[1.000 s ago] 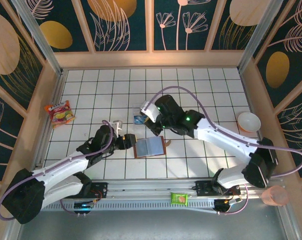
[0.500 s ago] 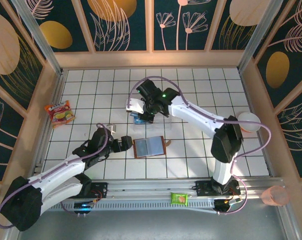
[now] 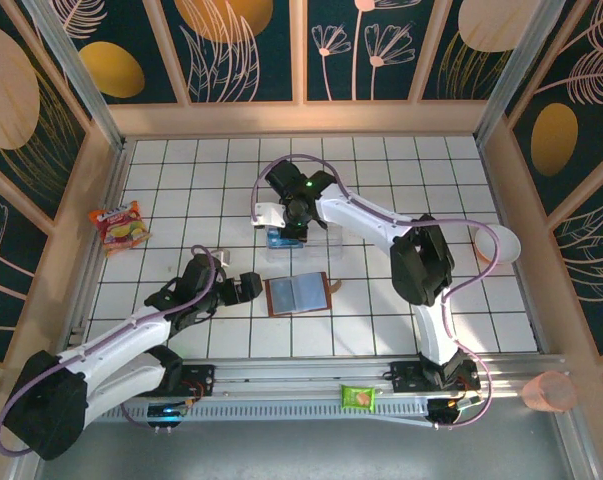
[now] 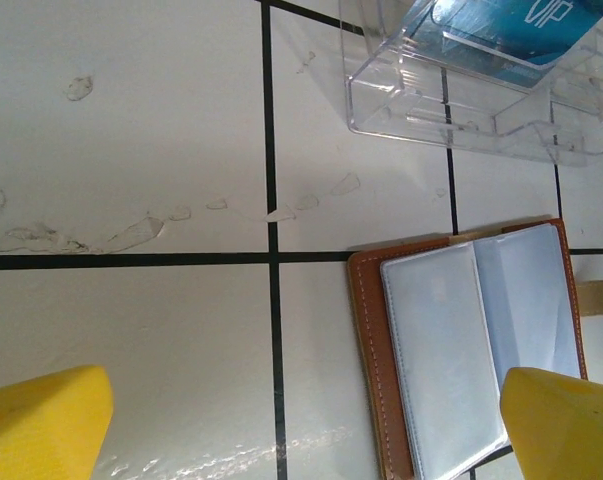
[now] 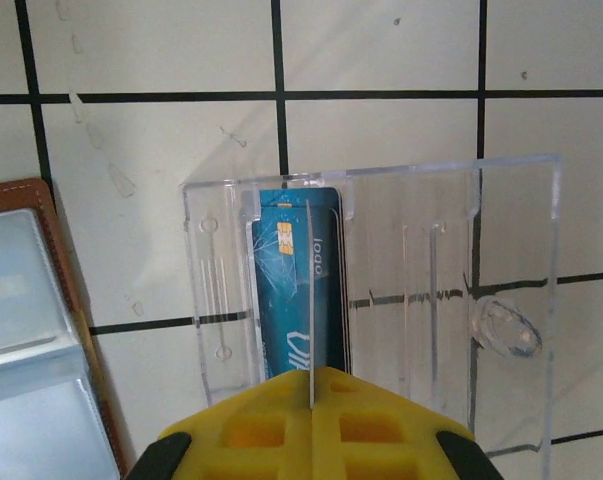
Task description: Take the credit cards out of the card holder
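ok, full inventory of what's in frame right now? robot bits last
card holder: one, brown with bluish-grey inside, lying open at table centre
clear box: one, transparent, just beyond the card holder
credit card: at least one, blue, inside the clear box; exact count unclear
snack packet: one, red and orange, far left of the table
green packet: one, on the near rail between the arm bases
bowl: one, white, right edge
cup: one, pink, near right corner
table: one, white tiles with a black grid
left gripper: open, yellow fingers, left of the card holder
right gripper: shut, yellow fingers, over the clear box
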Available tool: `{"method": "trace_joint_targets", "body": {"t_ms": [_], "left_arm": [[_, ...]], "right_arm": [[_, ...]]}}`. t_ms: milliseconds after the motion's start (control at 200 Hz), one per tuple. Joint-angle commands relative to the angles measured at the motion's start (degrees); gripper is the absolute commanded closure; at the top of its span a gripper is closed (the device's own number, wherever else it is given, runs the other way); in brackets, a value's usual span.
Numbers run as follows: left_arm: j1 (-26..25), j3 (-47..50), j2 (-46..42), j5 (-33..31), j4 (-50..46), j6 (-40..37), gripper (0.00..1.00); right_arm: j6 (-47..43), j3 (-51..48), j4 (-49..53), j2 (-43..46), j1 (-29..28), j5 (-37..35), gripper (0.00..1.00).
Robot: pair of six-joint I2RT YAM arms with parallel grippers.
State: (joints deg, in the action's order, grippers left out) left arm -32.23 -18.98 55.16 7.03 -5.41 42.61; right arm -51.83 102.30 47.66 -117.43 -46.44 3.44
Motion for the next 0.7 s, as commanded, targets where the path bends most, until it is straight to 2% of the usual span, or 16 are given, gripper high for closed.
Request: {"method": "trace_joint_targets", "body": {"t_ms": [0,235,320,360,505,696], "left_arm": [[0.4,-1.2,0.7,1.1,-0.3,-0.8,0.01],[0.5,-1.1,1.4,1.5,0.3,-0.9,0.01],[0.4,-1.0,1.4,1.8,0.6,-0.9,0.01],[0.4,-0.9,1.4,1.8,0.8,-0.8,0.01],[0.4,-0.1,0.6,1.7,1.8,0.1,0.01],[0.5,1.5,-1.1,1.3,4.4,1.8,0.01]], "right_arm": [[-1.7,1.7,0.5,-1.1,0.4,-1.8,1.00],[-1.5,1.4,0.8,-1.9,0.3,-1.8,1.00],[-0.3,1.1,-1.0,-1.9,0.1,-2.8,0.81],[0.5,1.1,-2.5,-1.7,0.1,-3.2,0.75],[4.4,1.7,-8.3,1.2,0.1,-2.6,0.68],[13.9,-1.5,-15.9,8.2,-0.2,3.2,0.63]]}}
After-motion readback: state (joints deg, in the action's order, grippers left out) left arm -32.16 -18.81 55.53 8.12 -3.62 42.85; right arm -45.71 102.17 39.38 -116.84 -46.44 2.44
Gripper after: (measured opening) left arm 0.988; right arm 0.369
